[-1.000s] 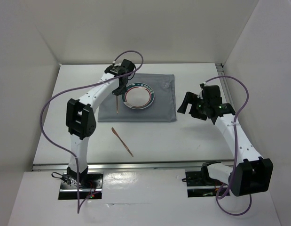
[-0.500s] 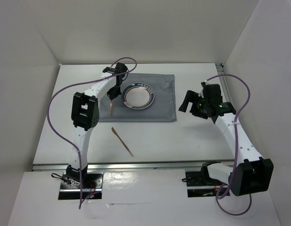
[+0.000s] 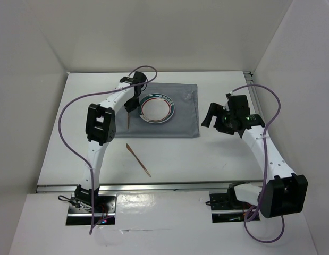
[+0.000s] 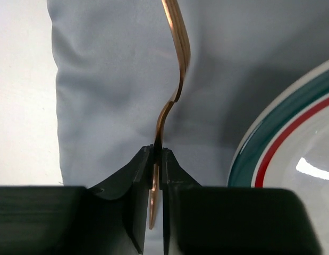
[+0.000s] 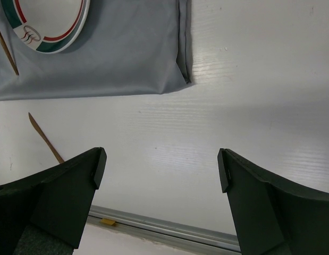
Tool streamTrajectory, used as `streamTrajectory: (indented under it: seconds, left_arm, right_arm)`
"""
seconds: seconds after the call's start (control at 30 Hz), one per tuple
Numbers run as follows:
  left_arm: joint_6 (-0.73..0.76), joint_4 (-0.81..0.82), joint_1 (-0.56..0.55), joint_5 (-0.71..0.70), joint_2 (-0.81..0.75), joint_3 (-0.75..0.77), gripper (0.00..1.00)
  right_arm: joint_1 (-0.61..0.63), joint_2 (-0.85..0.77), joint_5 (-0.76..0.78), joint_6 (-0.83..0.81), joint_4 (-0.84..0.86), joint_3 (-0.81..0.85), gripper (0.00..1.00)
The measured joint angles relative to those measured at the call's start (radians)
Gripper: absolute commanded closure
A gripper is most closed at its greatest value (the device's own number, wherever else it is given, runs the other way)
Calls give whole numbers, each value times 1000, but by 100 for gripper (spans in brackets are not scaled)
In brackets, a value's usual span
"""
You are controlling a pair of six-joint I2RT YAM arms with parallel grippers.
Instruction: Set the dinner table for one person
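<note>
utensil (image 4: 175,58): polished copper-toned metal | cloth (image 4: 111,79): matt fabric | plate (image 4: 305,133): glossy ceramic | dinner table (image 5: 260,106): matt white

In the left wrist view the copper utensil (image 4: 180,53) was cut by the upper edge, its kind not clear; the plate (image 4: 308,138) was cut by the right edge.

Grey cloth (image 3: 185,121) w/ plate (image 3: 158,108), copper utensil (image 3: 128,121) beside plate; 2nd utensil (image 3: 138,159) off cloth
</note>
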Motion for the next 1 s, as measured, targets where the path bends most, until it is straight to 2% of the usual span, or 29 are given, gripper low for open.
streamTrajectory:
  seconds: [0.13, 0.17, 0.23, 0.3, 0.33, 0.37, 0.5, 0.6, 0.8, 0.9, 1.0]
  left_arm:
    - [-20, 0, 0, -5, 0, -18, 70]
    - [-20, 5, 0, -6, -5, -24, 60]
    - [-21, 12, 0, -5, -15, -38, 51]
    - [-23, 14, 0, -5, -31, -37, 35]
    - [-20, 13, 0, -5, -42, -37, 29]
    - [-19, 12, 0, -5, -58, -36, 27]
    - [-33, 6, 0, 4, -167, -38, 27]
    - [-96, 13, -7, -1, -341, -134, 31]
    - [-281, 30, -80, 47, -782, -582, 36]
    - [-409, 35, -163, 84, -875, -803, 38]
    - [-527, 49, -235, 121, -880, -993, 40]
  right_arm:
    - [0, 5, 0, -2, -1, 0, 0]
    - [0, 5, 0, -3, -1, 0, 0]
    - [0, 3, 0, -3, -2, 0, 0]
    - [0, 1, -1, -3, -7, 0, 0]
    - [0, -1, -1, -3, -10, 0, 0]
    - [0, -3, -1, -3, -13, 0, 0]
    - [0, -22, -1, -3, -27, 0, 0]
    - [0, -44, -1, -4, -35, 0, 0]
    - [8, -78, -12, -3, -42, 0, 0]
    - [15, -89, -19, -3, -42, 0, 0]
    - [19, -103, -23, -3, -42, 0, 0]
